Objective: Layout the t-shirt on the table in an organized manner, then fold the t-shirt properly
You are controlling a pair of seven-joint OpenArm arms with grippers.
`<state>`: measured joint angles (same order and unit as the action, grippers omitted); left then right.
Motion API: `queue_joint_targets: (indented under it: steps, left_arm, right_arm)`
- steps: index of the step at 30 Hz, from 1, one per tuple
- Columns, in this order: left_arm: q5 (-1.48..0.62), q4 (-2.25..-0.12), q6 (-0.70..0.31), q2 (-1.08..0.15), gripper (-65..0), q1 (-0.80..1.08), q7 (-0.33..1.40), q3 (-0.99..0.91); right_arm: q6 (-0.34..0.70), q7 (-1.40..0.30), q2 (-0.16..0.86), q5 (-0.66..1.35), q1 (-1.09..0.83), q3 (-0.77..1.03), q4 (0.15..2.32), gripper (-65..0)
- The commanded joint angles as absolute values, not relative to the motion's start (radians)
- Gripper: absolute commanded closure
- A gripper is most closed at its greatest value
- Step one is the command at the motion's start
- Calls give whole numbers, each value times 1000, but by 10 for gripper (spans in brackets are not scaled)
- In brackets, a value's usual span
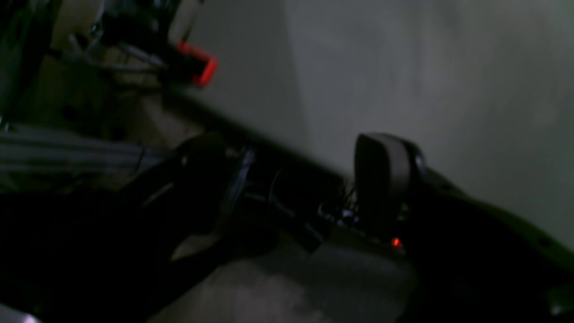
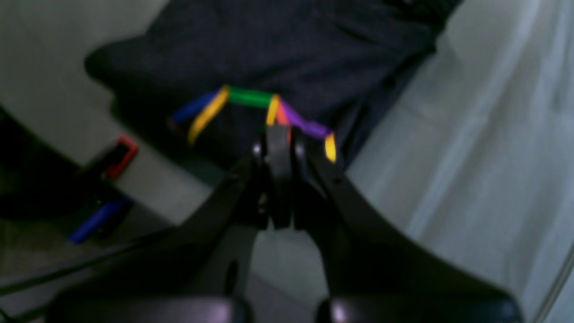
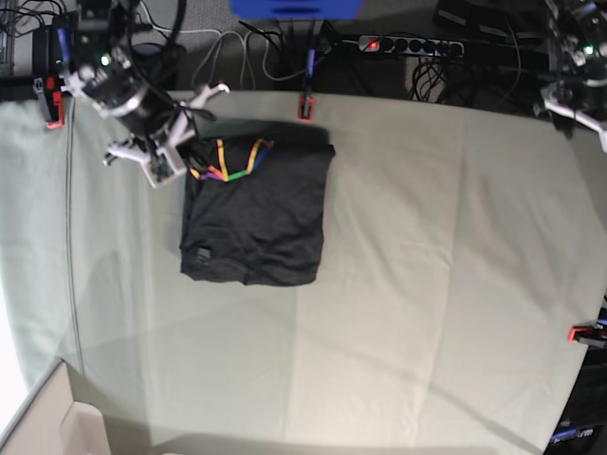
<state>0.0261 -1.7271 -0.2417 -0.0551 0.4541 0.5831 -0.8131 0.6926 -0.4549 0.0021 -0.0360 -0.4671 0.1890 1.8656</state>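
snagging is the main risk here. your right gripper (image 2: 279, 134) hovers with its jaws pressed together well above the edge of the black soft-fabric t-shirt (image 3: 254, 213), just where the rainbow-coloured line graphic (image 2: 255, 110) runs. no cloth is caught between the tips, and they don't touch it. if cloth were caught and you pulled the arm away, the top layer would likely drag with it and undo the fold. if you came down and pushed forward instead, the tips could plough under the edge and bunch it.

your left gripper (image 1: 291, 179) stands with its fingers apart and nothing between them, well away from the shirt, over the far edge of the pale greenish-grey cloth-covered table (image 3: 455, 284). the red-orange clamp (image 1: 199, 67) and the dark cables lie just beyond it, so a careless swing there could hook a wire.

the shirt itself lies directly ahead of the right gripper's tips and spreads away from them as a compact, roughly square bundle. its edges look fairly straight. faint creases run across the top. the graphic shows only along the edge nearest the gripper, and a small pale tag shows near the far corner. by the look of it the folding is close to done.
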Motion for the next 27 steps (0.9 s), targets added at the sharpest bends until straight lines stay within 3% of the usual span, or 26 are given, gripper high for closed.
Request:
queue_joint_targets:
  steps: [1, 6, 9, 14, 20, 27]
  left_arm:
    - [27, -1744, -236, -68, -343, 458, 561, -822]
    - [27, -1733, -236, -68, 0, 493, 567, -823]
    - [27, -1732, -236, -68, -21, 521, 567, -816]
    - [27, -1692, -236, -27, 0, 553, 561, -743]
    - [27, -1425, -236, -27, 0, 530, 535, -553]
    - [31, -832, -236, -53, 0, 424, 81, -361]
  right_arm:
    - [698, -437, 5, -21, -490, 217, 1894, 0]
    - [698, -437, -110, -21, -573, 406, 1905, 0]
    - [698, -437, -153, -21, -616, 486, 1900, 0]
    - [698, -432, -154, -21, -716, 501, 1857, 0]
    - [698, -407, -142, -21, -728, 496, 1626, 0]
    - [698, -180, -48, -25, -573, 489, 1053, 0]
